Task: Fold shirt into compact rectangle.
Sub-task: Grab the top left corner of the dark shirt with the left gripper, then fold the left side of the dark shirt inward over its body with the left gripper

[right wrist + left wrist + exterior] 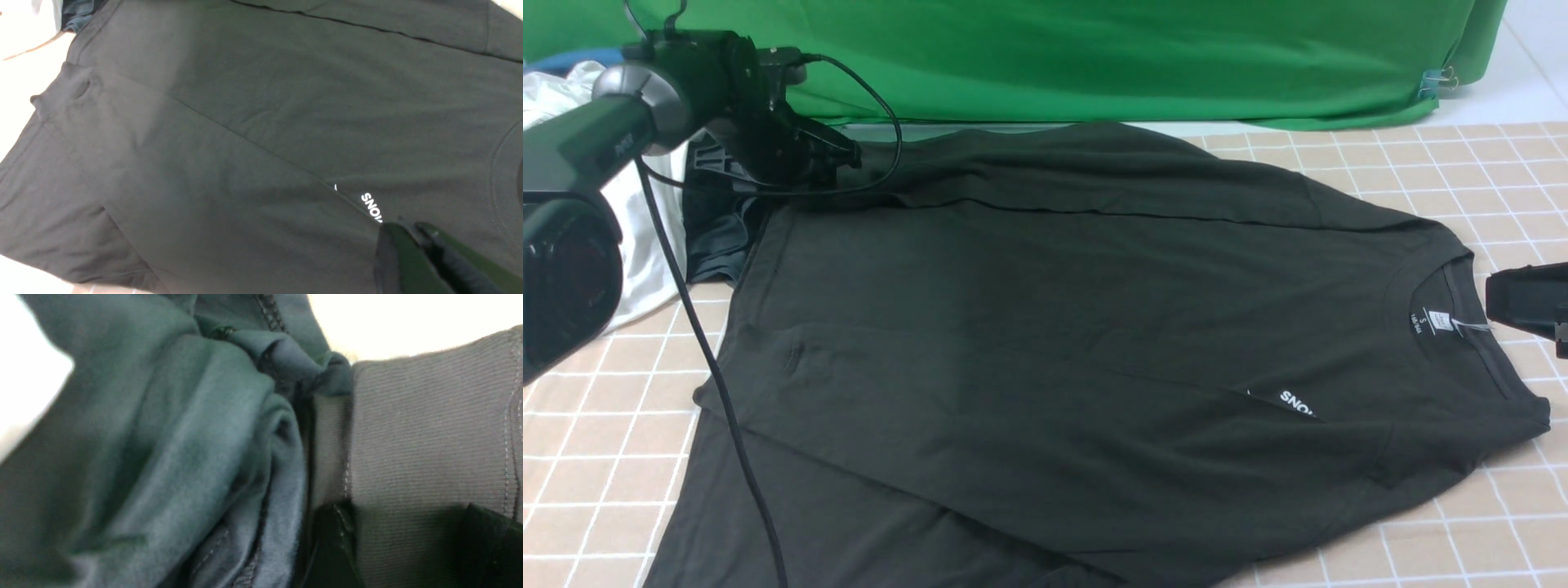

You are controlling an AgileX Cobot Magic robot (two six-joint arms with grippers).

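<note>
"Where's the shirt point(1054, 294)?"

"Spread over the table point(1511, 523), its collar point(1462, 278) towards the right and its hem towards the left. The far side has a long strip turned inward. The near side is folded over too, with a slanting edge that cuts across the white print point(1297, 403), so only part of the lettering shows."

"And the left hand?"

"At the shirt's far left corner. Its fingers stand wide apart, with the ribbed cuff point(408, 437) lying between them; they aren't pinching it."

"The right one?"

"That hand point(404, 226) is narrow, fingertips together, nothing gripped. The front view shows only a dark piece of that arm point(1531, 302), at the picture's edge, just to the right of the shirt's collar."

"Anything else around the shirt?"

"A dark garment point(719, 237) is bunched at its far left corner, with a white cloth point(645, 212) further left. Beyond the shirt's far side hangs a green cloth point(1094, 65)."

"Can you see the label?"

"Yes, a small white neck label point(1440, 321) inside the shirt's collar. I can't read its fine print."
</note>
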